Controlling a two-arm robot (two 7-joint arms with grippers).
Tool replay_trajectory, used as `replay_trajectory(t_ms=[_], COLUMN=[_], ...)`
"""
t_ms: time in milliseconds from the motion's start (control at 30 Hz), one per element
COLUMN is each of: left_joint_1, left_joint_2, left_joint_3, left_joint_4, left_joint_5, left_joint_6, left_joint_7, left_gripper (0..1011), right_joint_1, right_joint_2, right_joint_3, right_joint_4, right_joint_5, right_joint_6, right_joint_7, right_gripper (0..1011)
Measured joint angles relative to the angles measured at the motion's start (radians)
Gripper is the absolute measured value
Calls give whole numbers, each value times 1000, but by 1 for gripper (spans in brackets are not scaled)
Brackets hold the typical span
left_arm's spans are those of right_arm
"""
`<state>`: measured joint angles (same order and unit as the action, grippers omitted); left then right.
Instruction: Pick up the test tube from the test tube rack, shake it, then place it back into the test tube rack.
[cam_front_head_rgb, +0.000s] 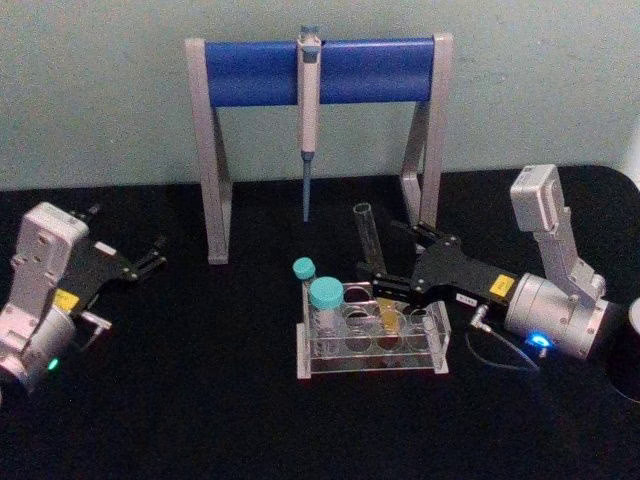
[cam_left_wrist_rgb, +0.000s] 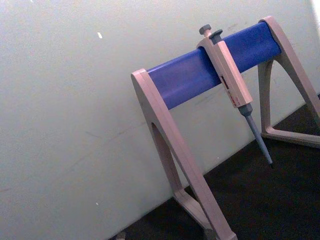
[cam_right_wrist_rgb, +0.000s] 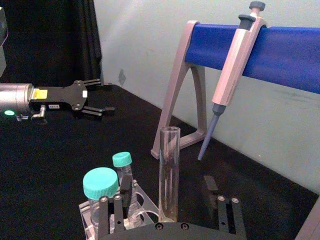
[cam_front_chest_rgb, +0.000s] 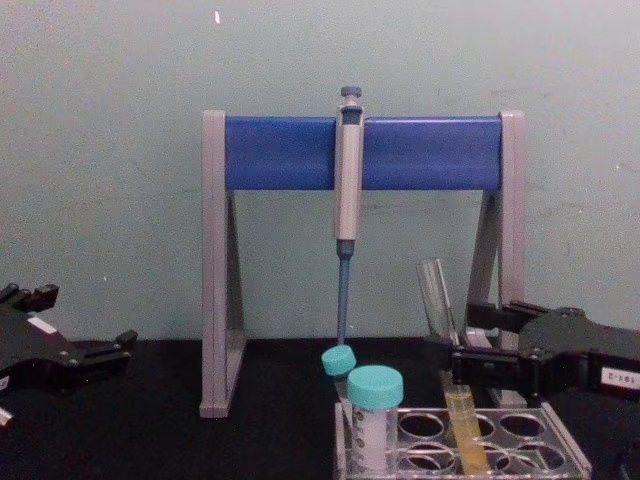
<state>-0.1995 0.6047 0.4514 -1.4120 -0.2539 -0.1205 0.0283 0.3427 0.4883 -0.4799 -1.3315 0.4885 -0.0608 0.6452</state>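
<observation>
The test tube stands tilted in the clear test tube rack, with yellow liquid in its lower part. My right gripper reaches in from the right, just above the rack. It is open, with one finger on each side of the tube and a gap on both sides. In the chest view the right gripper sits above the rack. My left gripper is parked at the far left of the black table, open and holding nothing.
A wide teal-capped vial and a thin teal-capped tube stand in the rack's left end. Behind the rack rises a grey-and-blue pipette stand with a pipette hanging on it. A cable loops beside my right wrist.
</observation>
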Motion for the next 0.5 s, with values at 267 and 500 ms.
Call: replay_trajectory(t_ms=[267, 500], left_joint_1=[0, 0], left_joint_2=[0, 0], left_joint_3=[0, 0], left_joint_4=[0, 0], left_joint_5=[0, 0], left_joint_6=[0, 0], left_joint_7=[0, 0], left_gripper=[1001, 1001], right_joint_1=[0, 0], right_joint_2=[0, 0], right_joint_3=[0, 0], right_joint_4=[0, 0], right_joint_5=[1, 1], right_joint_6=[0, 0], right_joint_7=[0, 0], right_gripper=[1000, 1000])
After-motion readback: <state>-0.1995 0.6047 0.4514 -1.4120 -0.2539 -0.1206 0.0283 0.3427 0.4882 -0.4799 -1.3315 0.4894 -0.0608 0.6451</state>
